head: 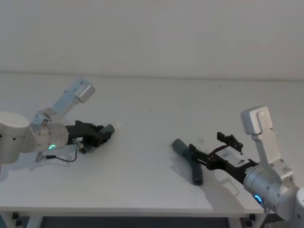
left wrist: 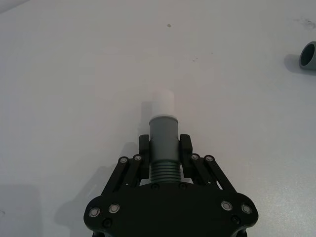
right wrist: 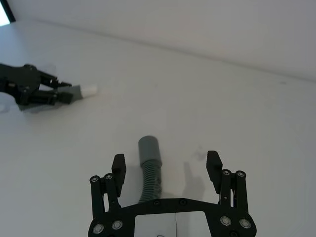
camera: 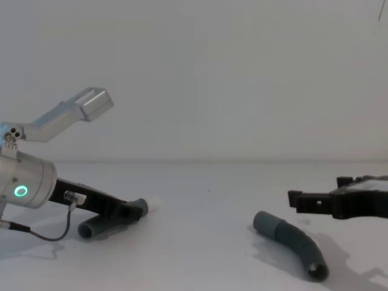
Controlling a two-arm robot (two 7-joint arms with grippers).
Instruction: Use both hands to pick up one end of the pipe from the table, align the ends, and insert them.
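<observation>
My left gripper (head: 105, 134) lies low over the table (head: 152, 104) at the left, shut on the white-tipped pipe piece (left wrist: 164, 136). Its white tip (left wrist: 163, 101) sticks out past the fingers (left wrist: 144, 148) and points toward the middle. The other pipe piece (head: 187, 154) lies flat at the right, its smooth grey cuff (right wrist: 148, 148) facing left. My right gripper (right wrist: 166, 160) hangs open above this piece's ribbed part, apart from it, as the chest view shows between gripper (camera: 318, 191) and piece (camera: 291, 239).
A thin black cable (head: 61, 158) loops from the left arm's wrist back to the arm. The white surface between the two pieces is bare. The pale wall (head: 152, 33) rises behind, and the table's front edge runs close below the right arm.
</observation>
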